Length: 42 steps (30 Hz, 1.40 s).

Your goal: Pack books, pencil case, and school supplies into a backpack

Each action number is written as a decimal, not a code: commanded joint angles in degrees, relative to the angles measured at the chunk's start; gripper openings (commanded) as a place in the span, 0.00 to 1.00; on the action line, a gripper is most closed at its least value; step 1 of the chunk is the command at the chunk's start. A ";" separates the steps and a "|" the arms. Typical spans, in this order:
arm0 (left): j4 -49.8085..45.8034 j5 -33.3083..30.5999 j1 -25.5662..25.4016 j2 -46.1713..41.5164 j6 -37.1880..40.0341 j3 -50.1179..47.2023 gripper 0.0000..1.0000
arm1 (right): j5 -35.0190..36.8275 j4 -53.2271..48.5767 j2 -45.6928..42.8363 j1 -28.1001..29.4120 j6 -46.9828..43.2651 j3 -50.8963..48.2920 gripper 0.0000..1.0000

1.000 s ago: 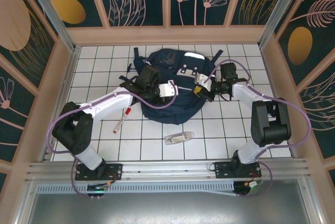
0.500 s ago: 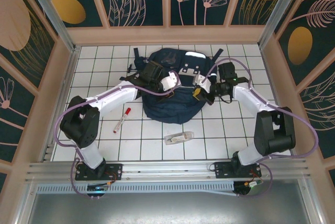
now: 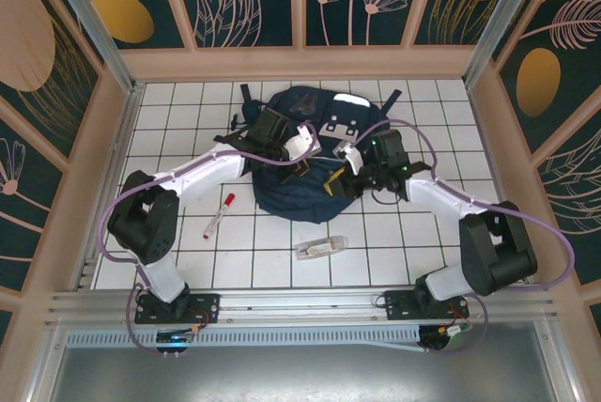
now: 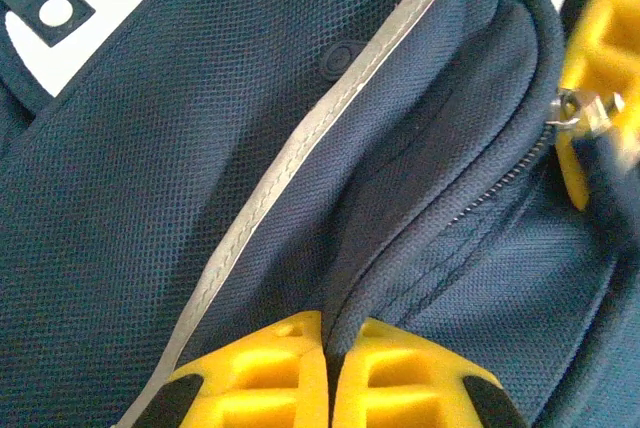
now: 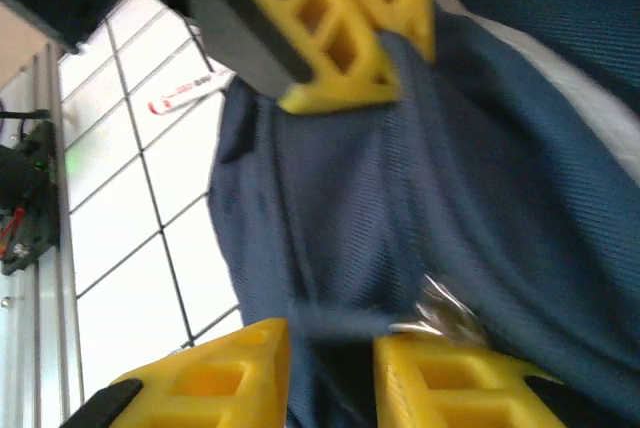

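The navy backpack (image 3: 315, 130) lies flat at the back middle of the table. My left gripper (image 3: 304, 163) (image 4: 331, 333) is shut on a fold of its fabric beside the zip (image 4: 480, 198). My right gripper (image 3: 335, 180) (image 5: 332, 333) is over the right middle of the bag, and the metal zip pull (image 5: 445, 308) (image 4: 577, 108) sits between its narrowly parted fingers. The red-and-white marker (image 3: 218, 214) (image 5: 190, 93) lies left of the bag. The small clear case (image 3: 320, 246) rests nearer the front. The yellow book, pink pencil case and red flat pack are out of view.
Dark straps (image 3: 237, 125) trail off the backpack's left side. Wooden walls (image 3: 103, 139) close in the white tiled table (image 3: 394, 233) on three sides, and a metal rail (image 3: 300, 303) runs along the near edge. There is free tile in front of the bag.
My right gripper has slid left and toward the near edge along the bag's zip line, taking the pull with it. My left gripper was already on the bag and has stayed about there.
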 commanded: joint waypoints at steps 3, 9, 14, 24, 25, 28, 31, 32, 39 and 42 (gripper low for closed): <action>8.37 8.06 -1.07 -1.56 -2.90 -0.20 0.00 | -4.77 4.99 -6.23 4.22 -4.37 -3.27 0.30; 8.98 9.72 0.10 -2.13 -0.27 -2.81 0.00 | -3.84 -19.76 -12.52 4.67 -35.95 0.78 0.31; 7.84 10.83 0.63 -3.73 4.92 -4.02 0.00 | 9.39 -15.86 -20.40 0.80 -45.82 -2.82 0.33; 4.19 12.73 0.64 -3.38 10.38 -2.51 0.00 | 13.88 -3.47 -14.91 -5.72 -55.07 -1.87 0.47; 4.03 13.07 0.65 -3.34 10.65 -2.38 0.00 | 13.62 -3.12 -13.66 -5.75 -55.17 -1.22 0.48; 3.97 13.47 0.66 -3.45 11.49 -2.62 0.00 | 12.08 -2.53 -9.14 -5.72 -55.82 1.12 0.48; 3.72 13.60 0.64 -3.54 12.52 -2.68 0.00 | 11.43 -4.86 -4.66 -5.71 -57.25 4.37 0.48; 3.55 13.68 0.63 -3.68 12.89 -2.63 0.00 | 11.14 -5.12 -3.75 -5.73 -57.47 4.99 0.48; 1.94 13.85 0.63 -3.94 17.10 -2.46 0.00 | 10.24 -6.44 -1.52 -5.70 -58.15 7.23 0.48; 1.53 13.77 0.65 -3.73 18.96 -2.57 0.00 | 8.85 -8.13 -1.23 -5.94 -58.29 7.99 0.51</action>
